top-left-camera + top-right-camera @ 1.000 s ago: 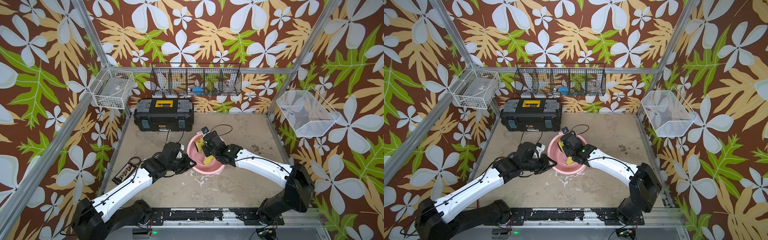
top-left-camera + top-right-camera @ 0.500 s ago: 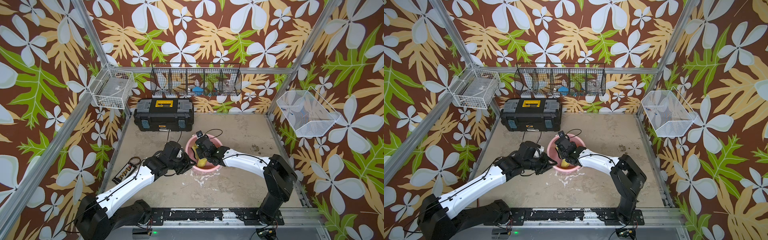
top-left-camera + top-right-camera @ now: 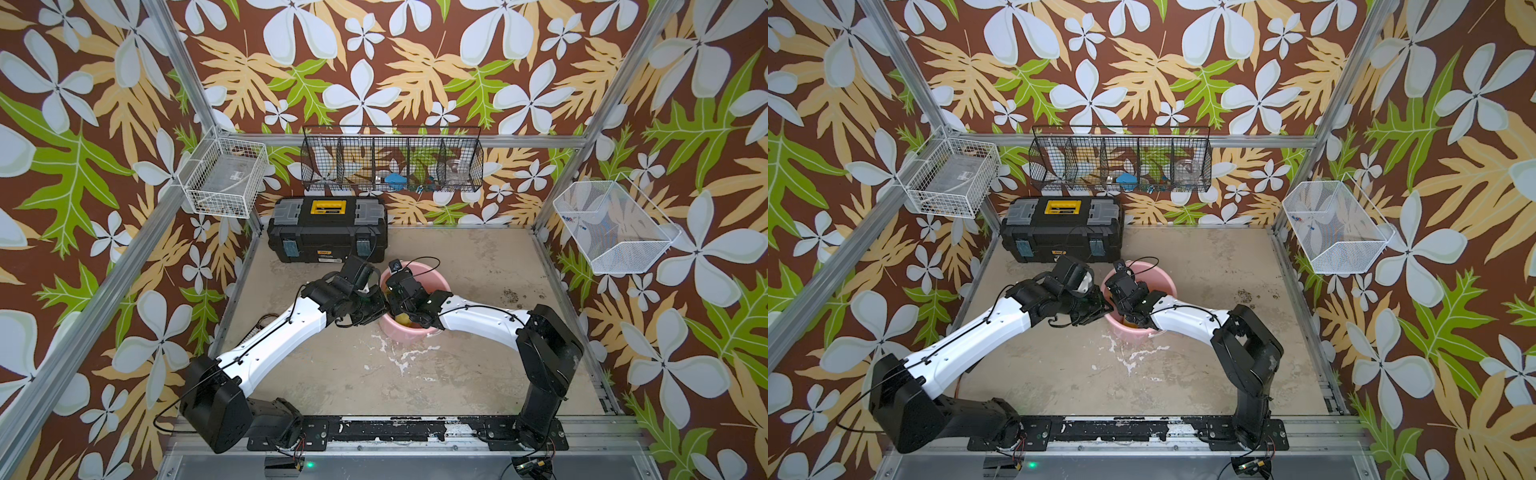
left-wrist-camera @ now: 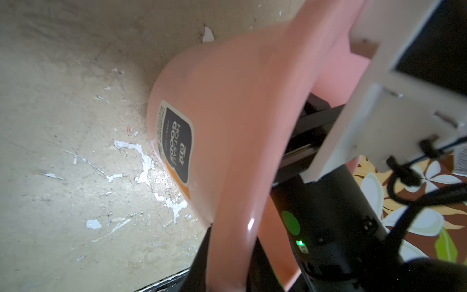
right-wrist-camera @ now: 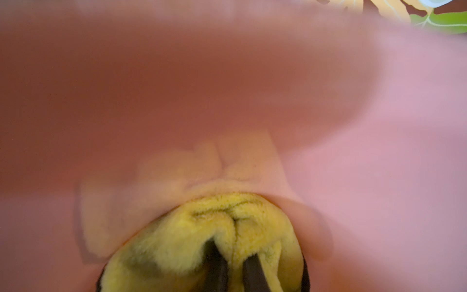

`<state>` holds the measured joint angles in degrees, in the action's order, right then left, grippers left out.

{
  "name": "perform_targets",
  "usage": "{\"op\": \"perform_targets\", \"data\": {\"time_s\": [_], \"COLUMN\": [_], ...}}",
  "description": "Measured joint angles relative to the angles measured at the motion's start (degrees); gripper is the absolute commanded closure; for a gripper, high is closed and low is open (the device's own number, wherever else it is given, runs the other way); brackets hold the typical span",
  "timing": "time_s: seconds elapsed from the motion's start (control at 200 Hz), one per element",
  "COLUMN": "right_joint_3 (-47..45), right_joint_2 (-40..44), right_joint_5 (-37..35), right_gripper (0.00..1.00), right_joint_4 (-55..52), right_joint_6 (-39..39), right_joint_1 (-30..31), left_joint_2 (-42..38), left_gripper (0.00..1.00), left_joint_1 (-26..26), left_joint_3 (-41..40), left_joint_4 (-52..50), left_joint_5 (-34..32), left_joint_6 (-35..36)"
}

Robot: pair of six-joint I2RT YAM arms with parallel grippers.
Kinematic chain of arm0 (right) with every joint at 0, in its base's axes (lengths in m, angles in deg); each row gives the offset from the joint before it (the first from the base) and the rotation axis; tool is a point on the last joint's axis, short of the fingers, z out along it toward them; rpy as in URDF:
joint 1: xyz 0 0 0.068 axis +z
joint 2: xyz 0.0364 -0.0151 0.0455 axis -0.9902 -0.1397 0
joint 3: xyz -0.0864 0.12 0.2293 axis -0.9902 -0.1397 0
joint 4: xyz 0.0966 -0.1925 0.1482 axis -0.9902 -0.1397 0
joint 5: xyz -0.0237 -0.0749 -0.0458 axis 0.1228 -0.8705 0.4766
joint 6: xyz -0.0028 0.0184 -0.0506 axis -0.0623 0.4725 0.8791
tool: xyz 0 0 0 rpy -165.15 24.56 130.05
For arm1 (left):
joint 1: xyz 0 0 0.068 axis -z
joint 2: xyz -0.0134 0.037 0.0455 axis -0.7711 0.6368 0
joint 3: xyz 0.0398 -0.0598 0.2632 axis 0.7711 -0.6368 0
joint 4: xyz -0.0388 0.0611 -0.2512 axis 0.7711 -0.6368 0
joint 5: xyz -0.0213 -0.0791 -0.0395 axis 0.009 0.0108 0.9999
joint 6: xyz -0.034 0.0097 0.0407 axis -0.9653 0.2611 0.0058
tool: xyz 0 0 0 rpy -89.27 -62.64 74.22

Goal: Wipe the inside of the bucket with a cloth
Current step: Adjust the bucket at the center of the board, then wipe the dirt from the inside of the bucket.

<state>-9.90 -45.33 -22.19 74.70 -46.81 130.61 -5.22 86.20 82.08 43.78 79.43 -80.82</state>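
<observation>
The pink bucket [image 3: 432,272] [image 3: 1158,275] stands on the floor mid-table; its dark label [image 4: 174,144] shows on the outer wall. At the bucket's left side, my left gripper [image 3: 381,307] [image 3: 1105,309] [image 4: 228,252] is shut on the rim, one dark finger outside the wall and one inside. My right gripper [image 3: 409,311] [image 3: 1129,316] [image 5: 233,263] reaches down inside the bucket, shut on the bunched yellow cloth [image 5: 227,227] [image 3: 405,319]. The cloth presses against the blurred pink inner wall near the left side. Most of the cloth is hidden by the arm in both top views.
A black-and-yellow toolbox [image 3: 328,232] stands behind the bucket at the back left. Wire baskets [image 3: 390,162] hang on the back and side walls. White paint marks [image 3: 395,357] streak the floor in front of the bucket. A small cabled part [image 3: 262,324] lies under the left arm.
The right arm has folded in and its gripper has swept the cloth from the bucket's right part toward its left wall. The left gripper has stayed on the rim.
</observation>
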Motion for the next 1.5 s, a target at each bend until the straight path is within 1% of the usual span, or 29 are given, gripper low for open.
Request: {"op": "perform_targets", "data": {"time_s": [0.11,0.235,0.275,0.295,0.33,0.38,0.435,0.661,0.831,1.031,1.146,1.236,1.351,1.501], "right_joint_3": [1.81,3.69,3.98,4.07,4.26,4.59,5.11,7.08,7.21,1.86,-3.32,-7.76,-13.49,-20.79], "right_joint_2": [-1.64,-3.34,-3.65,-3.78,-3.96,-4.22,-4.5,-4.13,-1.22,1.44,2.95,4.96,8.22,14.25], "right_joint_5": [0.02,0.57,0.74,0.92,1.09,1.27,1.42,1.88,1.16,0.07,0.15,-0.44,-2.69,-2.82], "right_gripper": [1.0,1.0,1.0,1.0,1.0,1.0,1.0,1.0,1.0,1.0,1.0,1.0,1.0,1.0], "right_joint_4": [-1.18,-2.54,-3.13,-3.41,-3.74,-4.0,-4.35,-6.19,-6.95,2.27,9.44,15.3,19.78,23.69], "right_joint_6": [-0.02,0.04,0.02,0.0,-0.02,-0.11,-0.5,-1.38,-0.83,0.44,-0.09,-0.44,0.46,0.9], "right_joint_1": [0.04,-0.17,-0.2,-0.24,-0.26,-0.35,-0.39,-1.38,-1.6,-1.31,-0.66,1.11,4.2,5.81], "left_joint_2": [3.8,6.47,6.99,7.19,7.54,7.85,7.85,5.4,-0.83,-9.29,-14.84,-19.56,-22.71,-22.56], "left_gripper": [0.74,0.74,0.76,0.78,0.86,0.94,1.0,1.0,1.0,1.0,1.0,1.0,1.0,1.0], "left_joint_1": [0.0,-0.04,-0.07,-0.07,-0.07,-0.07,-0.07,-0.07,-0.07,-0.02,0.44,0.85,1.11,1.55], "left_joint_3": [4.02,5.86,6.1,6.14,6.29,6.43,6.4,5.9,2.84,-6.05,-12.59,-16.68,-18.56,-18.71], "left_joint_4": [-3.87,-6.73,-7.23,-7.34,-7.63,-7.63,-7.56,-5.97,-1.79,6.54,10.86,12.76,13.33,16.59], "left_joint_5": [-3.3,-6.38,-7.15,-7.43,-7.89,-8.55,-9.09,-11.56,-13.81,-15.15,-16.94,-18.71,-19.96,-19.37], "left_joint_6": [4.55,7.85,8.37,8.63,9.01,9.44,9.44,9.44,10.47,11.61,13.27,15.39,18.36,21.62]}}
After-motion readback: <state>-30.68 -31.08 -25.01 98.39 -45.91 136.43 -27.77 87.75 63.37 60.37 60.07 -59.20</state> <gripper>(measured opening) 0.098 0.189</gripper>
